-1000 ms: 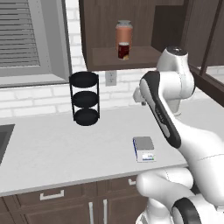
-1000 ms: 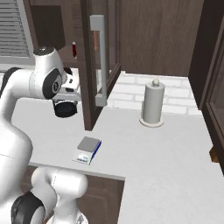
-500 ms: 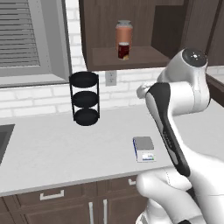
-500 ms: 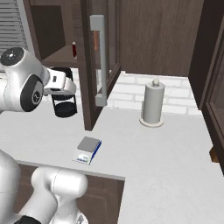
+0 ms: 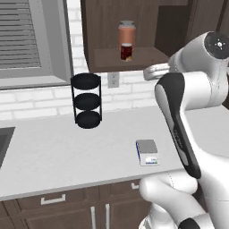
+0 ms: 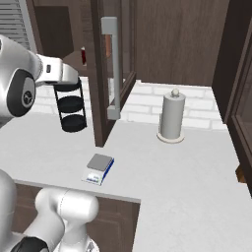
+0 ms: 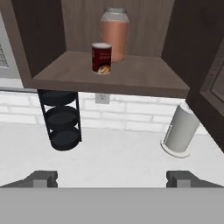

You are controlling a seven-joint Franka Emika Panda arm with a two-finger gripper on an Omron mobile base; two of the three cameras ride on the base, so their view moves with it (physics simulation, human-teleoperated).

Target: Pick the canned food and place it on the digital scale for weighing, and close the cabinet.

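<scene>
The canned food (image 7: 101, 57), a short dark red can, stands upright on the open cabinet's shelf (image 7: 109, 78), in front of a taller orange-brown jar (image 7: 114, 34). In the left base view the can (image 5: 126, 51) sits on the shelf with my gripper (image 5: 150, 71) to its right and slightly lower, apart from it. In the hand view my gripper (image 7: 111, 179) faces the shelf from a distance, its fingertips (image 7: 41, 178) wide apart and nothing between them. The digital scale (image 5: 147, 151) lies bare on the counter. The cabinet door (image 6: 115, 64) with its silver handle (image 6: 112, 69) stands open.
A black three-tier rack (image 5: 87, 100) stands on the counter under the shelf's left end. A grey paper towel roll (image 6: 172, 115) stands against the brick wall to the right. A sink edge (image 5: 3, 143) shows at far left. Drawers run under the counter front.
My arm has swung up and the hand has risen from beside the black rack to shelf height. The jaws have opened a little wider. The can, scale and door have not moved.
</scene>
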